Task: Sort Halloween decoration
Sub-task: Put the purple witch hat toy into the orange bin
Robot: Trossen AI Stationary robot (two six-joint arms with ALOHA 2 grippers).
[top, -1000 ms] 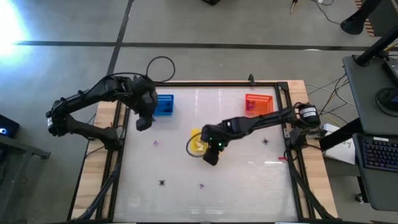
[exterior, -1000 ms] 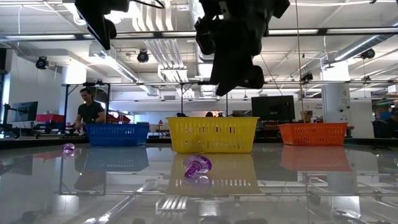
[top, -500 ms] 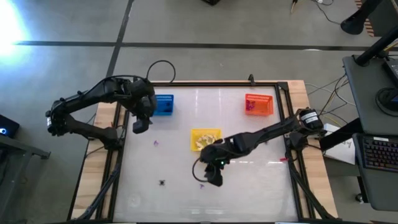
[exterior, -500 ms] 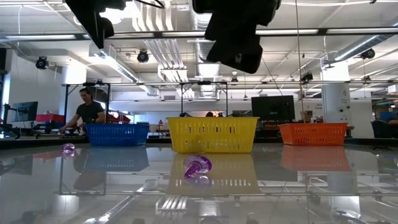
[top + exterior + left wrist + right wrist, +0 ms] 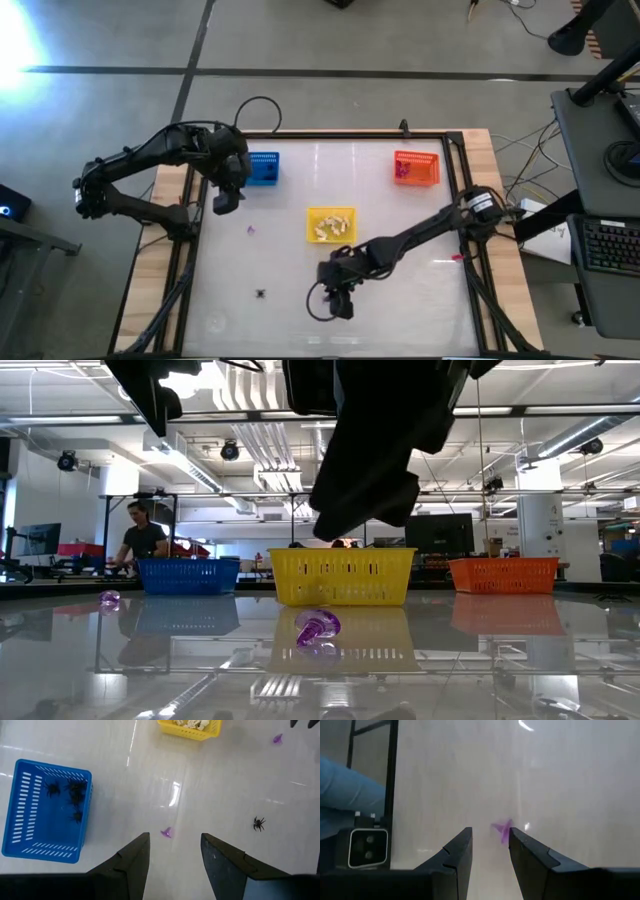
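Observation:
My right gripper [image 5: 340, 303] [image 5: 490, 837] hangs open over the table's near middle, pointing slantwise down. A tiny purple trinket [image 5: 503, 830] [image 5: 318, 628] lies on the table just past its fingertips, untouched. My left gripper [image 5: 226, 197] [image 5: 175, 845] waits open above the table beside the blue basket [image 5: 264, 168], which holds black spiders [image 5: 70, 795]. A second purple trinket [image 5: 250, 229] [image 5: 166, 833] and a black spider [image 5: 261, 293] [image 5: 258, 823] lie loose on the table. The yellow basket [image 5: 330, 224] holds cream pieces.
The orange basket [image 5: 417, 167] stands at the far right with something purple inside. A small red piece [image 5: 455, 257] lies near the right edge. A black frame borders the table. A small camera [image 5: 367, 847] sits at the near edge. People work in the room behind.
My right gripper has gone from beside the yellow basket toward the table's near edge and sunk lower, ending just short of the purple trinket; its wrist has rolled somewhat. Its fingers stay apart. The trinkets have not moved.

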